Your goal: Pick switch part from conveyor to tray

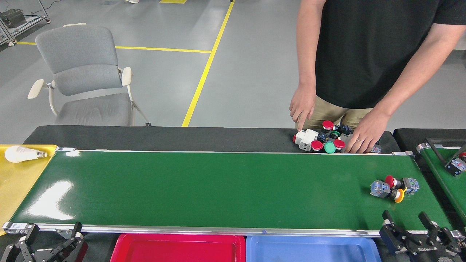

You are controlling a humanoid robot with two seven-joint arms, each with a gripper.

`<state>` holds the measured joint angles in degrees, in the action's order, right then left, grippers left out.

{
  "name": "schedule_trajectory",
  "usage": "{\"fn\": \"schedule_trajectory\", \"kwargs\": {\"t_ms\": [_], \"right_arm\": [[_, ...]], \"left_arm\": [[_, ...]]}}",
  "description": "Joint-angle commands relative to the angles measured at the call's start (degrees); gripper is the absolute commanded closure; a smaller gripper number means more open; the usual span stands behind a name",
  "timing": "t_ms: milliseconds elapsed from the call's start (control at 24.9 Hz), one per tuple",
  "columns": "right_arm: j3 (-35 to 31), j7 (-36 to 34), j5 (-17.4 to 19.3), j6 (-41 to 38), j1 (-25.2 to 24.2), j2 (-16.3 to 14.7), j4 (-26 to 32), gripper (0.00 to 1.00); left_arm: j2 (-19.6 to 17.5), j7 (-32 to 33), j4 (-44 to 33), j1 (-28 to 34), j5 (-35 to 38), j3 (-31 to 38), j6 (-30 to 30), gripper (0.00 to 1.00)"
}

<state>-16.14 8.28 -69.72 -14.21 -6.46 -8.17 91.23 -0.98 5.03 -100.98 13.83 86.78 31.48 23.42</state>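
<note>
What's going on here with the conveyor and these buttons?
Two push-button switch parts, one red-capped and one yellow-capped, lie touching near the right end of the green conveyor. The right gripper sits open just below them at the belt's near rail; the left gripper waits open at the far left. A person's hands sort a pile of switch parts behind the belt. The red tray and blue tray hold nothing visible.

Both claws, left claw (54, 233) and right claw (407, 221), are black, skeletal and two-pronged.
</note>
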Motion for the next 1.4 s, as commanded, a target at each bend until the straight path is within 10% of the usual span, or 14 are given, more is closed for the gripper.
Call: {"fn": "schedule_trajectory", "kwargs": {"t_ms": [0, 763, 1204, 1365], "right_arm": [[1.55, -0.01, -0.07, 1.56, 0.83, -0.35, -0.17, 0.06], [14.03, -0.01, -0.77, 1.73, 13.05, -0.44, -12.83, 0.14], [18.34, -0.10, -2.62, 1.64, 15.07, -0.27, -15.38, 0.87], [18.34, -0.10, -2.26, 1.56, 15.16, -0.09, -14.94, 0.98]], "left_arm": [[-0.08, -0.46, -0.71, -0.38, -0.12, 0.07, -0.13, 0.00], [-0.25, -0.37, -0.53, 0.32, -0.03, -0.81, 0.05, 0.00], [-0.34, -0.37, -0.53, 0.32, -0.03, -0.81, -0.04, 0.00], [-0.25, -0.37, -0.53, 0.41, -0.03, -0.72, -0.04, 0.00]]}}
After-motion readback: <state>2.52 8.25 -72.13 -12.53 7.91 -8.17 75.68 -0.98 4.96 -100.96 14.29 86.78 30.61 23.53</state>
